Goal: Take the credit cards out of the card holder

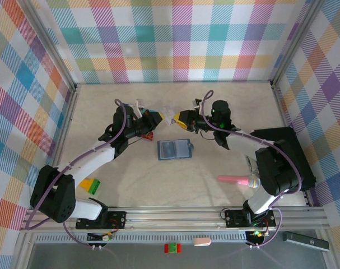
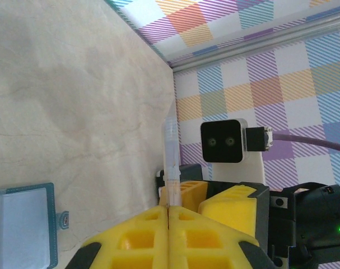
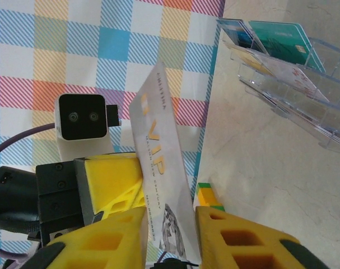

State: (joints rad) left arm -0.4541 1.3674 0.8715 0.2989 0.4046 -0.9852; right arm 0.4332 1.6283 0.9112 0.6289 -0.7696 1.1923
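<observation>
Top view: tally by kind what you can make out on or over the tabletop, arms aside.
card holder: 1
card, held up off the table: 1
black box: 1
yellow-green block: 1
pink stick: 1
red item by the left gripper: 1
Total: 6

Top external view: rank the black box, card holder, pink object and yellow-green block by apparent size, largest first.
1. black box, though partly covered.
2. card holder.
3. pink object and yellow-green block: left unranked. The pink one looks longer and thinner, and the block is partly hidden.
</observation>
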